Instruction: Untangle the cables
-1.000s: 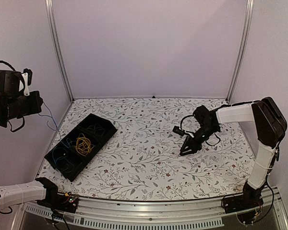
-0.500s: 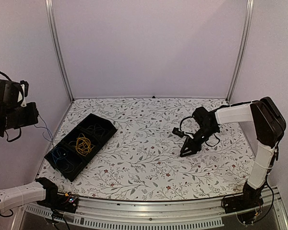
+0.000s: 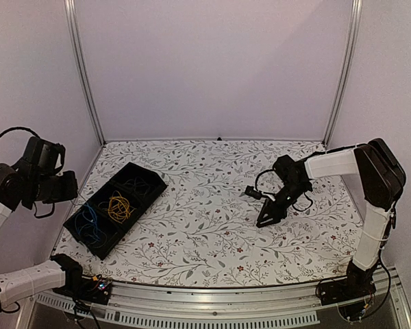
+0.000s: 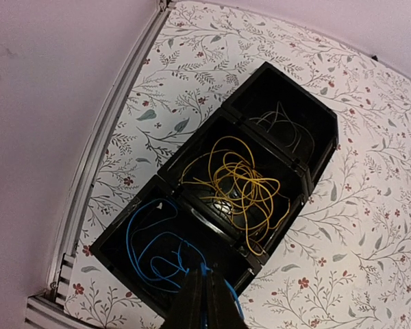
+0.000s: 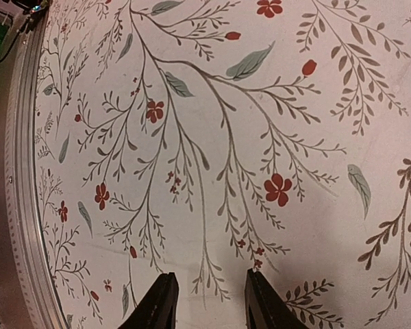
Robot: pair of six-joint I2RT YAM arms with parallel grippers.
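While the left hand (image 4: 204, 277) pinches the blue cable (image 4: 145, 255), release low inside the tray (image 4: 322, 154); right hand (image 5: 209, 279) half-open, empty.

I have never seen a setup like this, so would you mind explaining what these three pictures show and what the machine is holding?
These are two robot arms, left and right, bolted at the near edge of a floral-patterned tabletop. The wide picture comes from a fixed camera above and behind them; the other two come from a camera on each wrist, looking past that arm's own two-finger tool. On the tabletop sits a black plastic tray with three compartments. The nearest holds a thin blue wire, the middle a thin yellow-orange wire, the farthest a thin dark wire. The left tool is shut and appears to pinch a strand of the blue wire above the tray. The right tool stands open over bare tabletop, holding nothing.
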